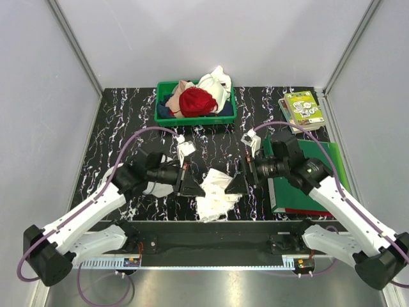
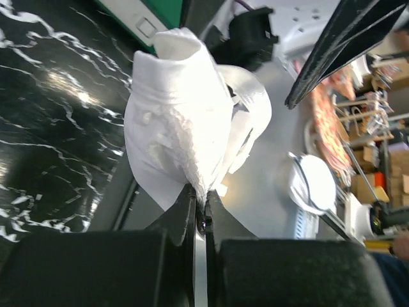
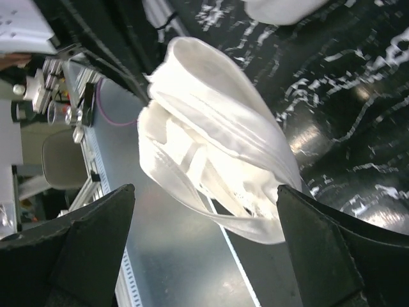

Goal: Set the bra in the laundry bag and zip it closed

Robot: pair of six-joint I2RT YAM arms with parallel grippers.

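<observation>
The white bra (image 1: 216, 192) hangs bunched between my two grippers, near the table's front edge. My left gripper (image 1: 192, 185) is shut on its left edge. In the left wrist view the jaws (image 2: 201, 199) pinch the fabric and the bra (image 2: 182, 121) bulges ahead of them. My right gripper (image 1: 238, 184) is open at the bra's right side. In the right wrist view its fingers (image 3: 206, 192) stand wide apart, with the bra (image 3: 211, 147) and a strap loop between and ahead of them. The white laundry bag (image 1: 158, 189) lies mostly hidden under my left arm. It also shows in the right wrist view (image 3: 281, 9).
A green plastic bin (image 1: 195, 118) at the back holds a red garment (image 1: 197, 101), beige cloth and white cloth. A green board (image 1: 307, 192) lies under my right arm, and a green-covered book (image 1: 303, 109) at the back right. Grey walls enclose the black marbled table (image 1: 128, 121).
</observation>
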